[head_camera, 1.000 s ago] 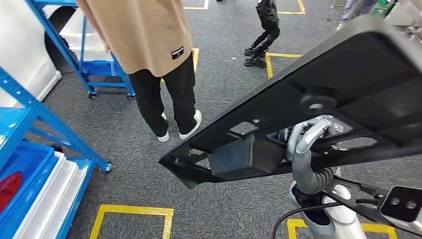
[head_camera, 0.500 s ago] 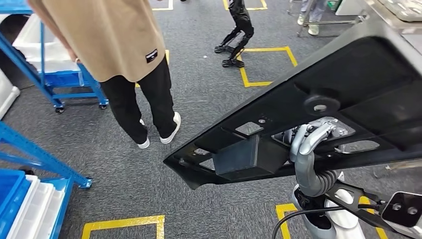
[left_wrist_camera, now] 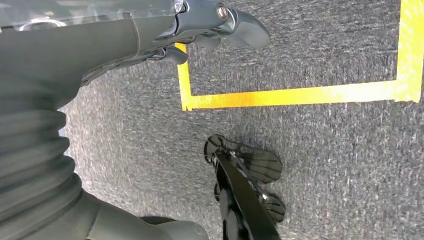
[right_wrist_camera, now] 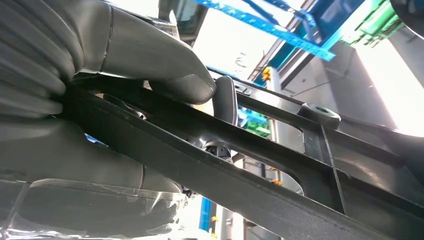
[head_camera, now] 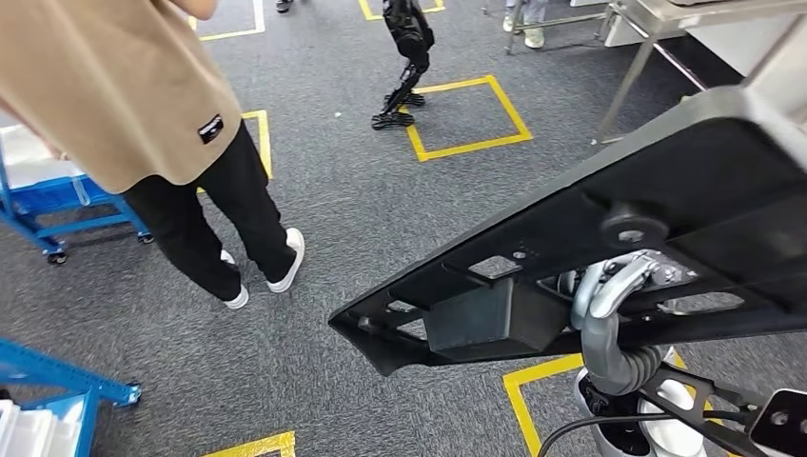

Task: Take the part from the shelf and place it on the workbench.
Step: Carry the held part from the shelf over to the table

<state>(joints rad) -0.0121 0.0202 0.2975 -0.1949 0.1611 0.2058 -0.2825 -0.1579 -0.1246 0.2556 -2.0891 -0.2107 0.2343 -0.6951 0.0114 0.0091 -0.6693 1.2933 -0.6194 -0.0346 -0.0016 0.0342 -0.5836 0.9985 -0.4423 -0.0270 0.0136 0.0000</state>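
A large black plastic part (head_camera: pixel 666 200), flat and ribbed with cut-outs, takes up the right of the head view, held above the floor. My right hand (head_camera: pixel 609 300) grips it from below through one of its openings. In the right wrist view the thumb and fingers (right_wrist_camera: pixel 150 65) clamp a bar of the part (right_wrist_camera: pixel 260 192). My left hand (left_wrist_camera: pixel 210 25) hangs over the grey carpet with nothing in it, fingers loosely apart. A metal workbench (head_camera: pixel 666 11) stands at the far right, one leg (head_camera: pixel 626 90) slanting down.
A person in a tan top and black trousers (head_camera: pixel 190 200) stands at the left. Behind them is a blue cart (head_camera: pixel 57 205), and a blue shelf foot (head_camera: pixel 67 386) sits at the lower left. Another dark robot's legs (head_camera: pixel 404 57) stand far ahead. Yellow squares (head_camera: pixel 466 114) mark the carpet.
The camera has turned right: the person, cart and blue shelf slid left and the metal workbench came into view. The part stays in my right hand.
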